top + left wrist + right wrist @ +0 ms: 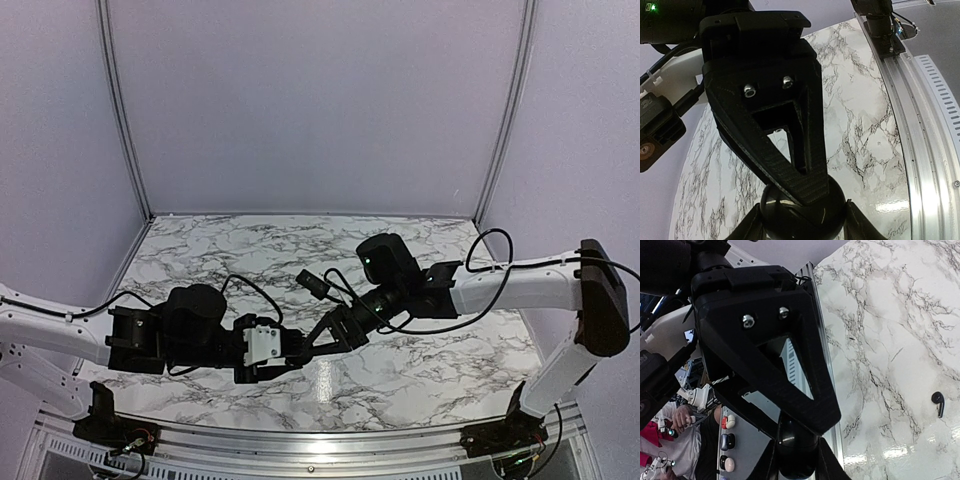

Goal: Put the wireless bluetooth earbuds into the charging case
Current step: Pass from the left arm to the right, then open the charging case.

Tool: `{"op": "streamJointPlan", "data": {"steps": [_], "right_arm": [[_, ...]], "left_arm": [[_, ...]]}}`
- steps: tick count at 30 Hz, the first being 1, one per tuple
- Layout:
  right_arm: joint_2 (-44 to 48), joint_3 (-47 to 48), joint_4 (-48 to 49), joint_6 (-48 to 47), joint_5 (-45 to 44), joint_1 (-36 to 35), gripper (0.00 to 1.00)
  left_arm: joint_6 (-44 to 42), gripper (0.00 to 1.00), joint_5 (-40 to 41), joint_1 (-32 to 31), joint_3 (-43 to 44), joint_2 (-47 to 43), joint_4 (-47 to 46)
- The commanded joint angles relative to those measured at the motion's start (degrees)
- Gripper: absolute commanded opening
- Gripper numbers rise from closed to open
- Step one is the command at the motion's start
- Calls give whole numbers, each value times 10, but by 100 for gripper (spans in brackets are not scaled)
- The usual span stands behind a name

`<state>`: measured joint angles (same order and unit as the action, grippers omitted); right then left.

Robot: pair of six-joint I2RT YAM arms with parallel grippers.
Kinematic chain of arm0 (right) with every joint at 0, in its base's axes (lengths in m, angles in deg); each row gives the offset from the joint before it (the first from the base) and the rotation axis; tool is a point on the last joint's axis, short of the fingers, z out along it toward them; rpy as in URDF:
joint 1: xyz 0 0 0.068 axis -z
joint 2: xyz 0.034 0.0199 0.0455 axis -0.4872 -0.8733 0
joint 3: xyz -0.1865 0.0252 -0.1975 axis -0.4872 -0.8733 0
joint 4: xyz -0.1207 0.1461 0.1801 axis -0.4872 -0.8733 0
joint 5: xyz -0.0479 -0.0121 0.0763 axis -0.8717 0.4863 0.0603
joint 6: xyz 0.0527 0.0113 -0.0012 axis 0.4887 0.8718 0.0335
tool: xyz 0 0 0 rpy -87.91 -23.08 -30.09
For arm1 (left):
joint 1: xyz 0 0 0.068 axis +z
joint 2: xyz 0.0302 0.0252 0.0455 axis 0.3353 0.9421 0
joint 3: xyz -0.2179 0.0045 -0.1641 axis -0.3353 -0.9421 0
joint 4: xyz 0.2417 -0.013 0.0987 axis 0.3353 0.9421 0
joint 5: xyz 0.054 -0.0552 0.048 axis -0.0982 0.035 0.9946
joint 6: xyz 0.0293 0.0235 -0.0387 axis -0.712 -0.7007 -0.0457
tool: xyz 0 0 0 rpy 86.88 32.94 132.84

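Note:
The black rounded charging case sits between the fingers of my left gripper, which is opening. My right gripper is shut on the same case from the opposite side. Its fingers cross in front of the left wrist camera. In the top view the two grippers, left and right, meet tip to tip above the table's near middle. One tiny black earbud with a short stem lies on the marble, apart from both grippers. Other earbuds are out of view.
The marble table ends at a metal rail along the near edge. Beyond the rail, the right wrist view shows a person and a grey board with several earbud cases. White enclosure walls stand at the back and sides.

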<state>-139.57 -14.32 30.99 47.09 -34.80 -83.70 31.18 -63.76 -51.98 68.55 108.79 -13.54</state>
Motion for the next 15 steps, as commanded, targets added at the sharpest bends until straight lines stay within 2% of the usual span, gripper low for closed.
{"op": "streamJointPlan", "data": {"steps": [1, 4, 7, 15], "right_arm": [[1, 21, -1, -14, -3, -4, 3], [19, 16, 8, -26, -26, -2, 0], [47, 5, 26, -35, -52, 1, 0], [112, -23, 75, -87, -105, 2, 0]], "left_arm": [[11, 55, 17, -1, 12, -7, -14], [31, 83, 16, 1, -3, -25, -22], [66, 98, 11, 4, -29, -56, -44], [202, 99, 37, 12, -98, -143, -175]]}}
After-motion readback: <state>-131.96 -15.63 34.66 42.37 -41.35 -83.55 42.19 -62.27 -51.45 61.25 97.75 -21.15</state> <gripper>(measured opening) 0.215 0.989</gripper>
